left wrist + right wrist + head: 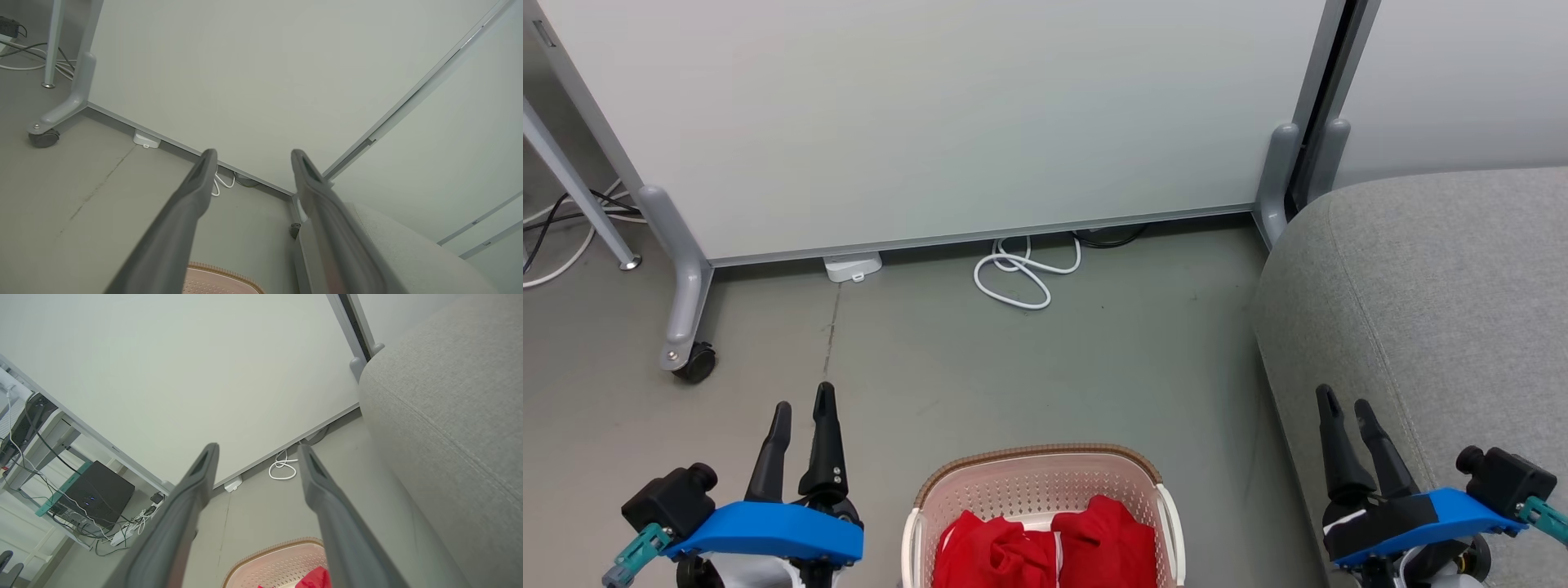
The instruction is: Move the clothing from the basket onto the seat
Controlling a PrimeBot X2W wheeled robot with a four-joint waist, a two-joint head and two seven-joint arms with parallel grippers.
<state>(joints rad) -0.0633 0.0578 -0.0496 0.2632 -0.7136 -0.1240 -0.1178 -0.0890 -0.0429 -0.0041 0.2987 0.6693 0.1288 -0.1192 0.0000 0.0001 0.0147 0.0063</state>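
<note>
A: Where does the head camera sit?
B: High up, facing forward and down at the floor (pixel 1094 351). A pale partition panel (pixel 931 122) stands ahead, the basket (pixel 1045 451) touches the bottom edge, the seat (pixel 1437 286) takes the right side.
A: And the wrist cameras?
B: Both sit well above the floor, angled forward and down. One looks along the left gripper (pixel 254 154), the other along the right gripper (pixel 258 447), close beside the seat.
A: What do the views share?
B: All three show the panel's base, a coiled white cable (pixel 1023 269), the basket's rim and the seat.

Red clothing (pixel 1005 555) lies in basket (pixel 1037 490) beside seat (pixel 1437 310).
</note>
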